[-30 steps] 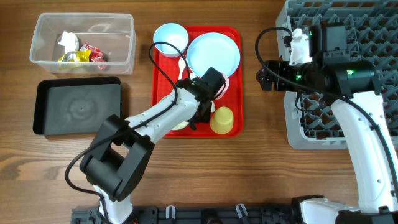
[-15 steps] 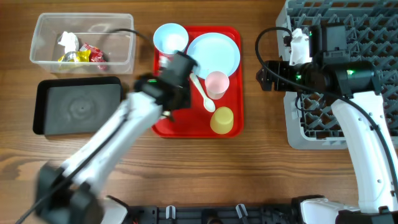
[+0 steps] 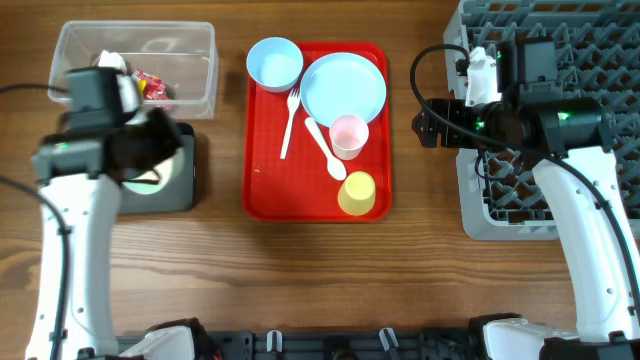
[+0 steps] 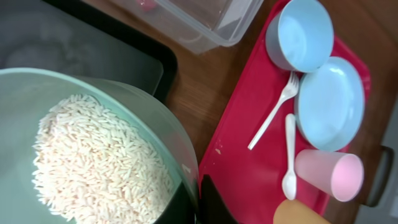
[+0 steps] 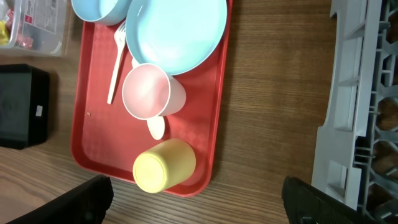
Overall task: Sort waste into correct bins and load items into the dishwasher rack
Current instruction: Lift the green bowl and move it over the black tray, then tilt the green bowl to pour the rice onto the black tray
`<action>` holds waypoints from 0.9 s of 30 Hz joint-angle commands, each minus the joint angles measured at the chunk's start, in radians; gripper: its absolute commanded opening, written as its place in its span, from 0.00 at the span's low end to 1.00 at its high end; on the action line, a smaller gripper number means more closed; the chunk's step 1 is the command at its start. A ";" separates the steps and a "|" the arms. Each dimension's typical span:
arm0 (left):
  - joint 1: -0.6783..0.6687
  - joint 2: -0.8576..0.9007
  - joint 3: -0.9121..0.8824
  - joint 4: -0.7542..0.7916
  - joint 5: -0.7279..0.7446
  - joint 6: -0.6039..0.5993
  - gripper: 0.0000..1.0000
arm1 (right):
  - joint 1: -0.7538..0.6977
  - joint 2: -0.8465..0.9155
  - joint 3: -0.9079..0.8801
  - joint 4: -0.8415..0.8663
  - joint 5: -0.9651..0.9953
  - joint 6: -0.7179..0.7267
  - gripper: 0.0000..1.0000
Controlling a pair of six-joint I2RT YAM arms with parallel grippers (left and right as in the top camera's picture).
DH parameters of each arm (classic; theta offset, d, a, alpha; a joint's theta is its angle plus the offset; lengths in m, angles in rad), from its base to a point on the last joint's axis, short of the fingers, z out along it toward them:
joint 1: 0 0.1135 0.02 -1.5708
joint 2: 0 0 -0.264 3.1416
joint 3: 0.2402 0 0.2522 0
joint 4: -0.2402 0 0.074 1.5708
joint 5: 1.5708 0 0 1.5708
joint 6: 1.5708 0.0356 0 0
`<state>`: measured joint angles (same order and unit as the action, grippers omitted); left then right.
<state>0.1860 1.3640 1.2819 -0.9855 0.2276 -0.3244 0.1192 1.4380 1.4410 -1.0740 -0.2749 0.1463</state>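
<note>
- A wooden table [image 3: 400, 290] carries everything; the red tray [image 3: 268, 190] lies at its middle and serves as the landmark here.
- The grey dishwasher rack [image 3: 560, 30], with its grid of upright pegs, stands well to the right of the red tray.
- The black tray [image 3: 183, 185] lies just left of the red tray, and the left arm covers much of it.
- The clear tub [image 3: 195, 60] sits left of the red tray, beyond the black tray.
- The right gripper [image 5: 196, 190] hovers above the table beside the red tray's right edge, between it and the rack. Its jaws are spread wide with nothing between them.
- A pale-blue round plate [image 3: 345, 88] fills the red tray's far right corner.
- A pale bowl of rice [image 4: 93, 155] is held over the black tray, left of the red tray. The left gripper [image 4: 198, 200] pinches its rim with jaws pressed together on it.
- An empty pale-blue bowl [image 3: 274, 63] sits in the red tray's far left corner.
- A pink cup [image 3: 349, 135] stands on the red tray, just on the near side of the plate.
- A yellow cup [image 3: 357, 193] stands at the red tray's near right corner.
- A white fork [image 3: 290, 122] and white spoon [image 3: 325, 148] lie side by side at the red tray's centre.
- A small red wrapper [image 3: 152, 87] lies in the tub, far left of the red tray.
</note>
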 commanded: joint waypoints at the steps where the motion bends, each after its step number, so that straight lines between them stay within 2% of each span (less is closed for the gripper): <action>1: 0.163 0.008 -0.007 0.001 0.276 0.200 0.04 | 0.007 0.006 0.016 -0.001 0.013 0.011 0.92; 6: 0.316 0.041 -0.017 0.005 0.472 0.374 0.04 | 0.007 0.006 0.016 0.008 0.012 0.012 0.91; 12: 0.439 0.101 -0.087 0.030 0.698 0.530 0.04 | 0.007 0.006 0.016 0.007 0.012 0.014 0.92; 17: 0.494 0.158 -0.180 0.154 0.811 0.534 0.04 | 0.007 0.006 0.016 0.008 0.012 0.013 0.92; 27: 0.499 0.251 -0.231 0.307 0.847 0.534 0.04 | 0.007 0.006 0.016 0.007 0.012 0.014 0.92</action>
<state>0.6811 1.5814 1.0554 -0.7036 0.9993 0.1825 0.1192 1.4384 1.4410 -1.0695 -0.2749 0.1463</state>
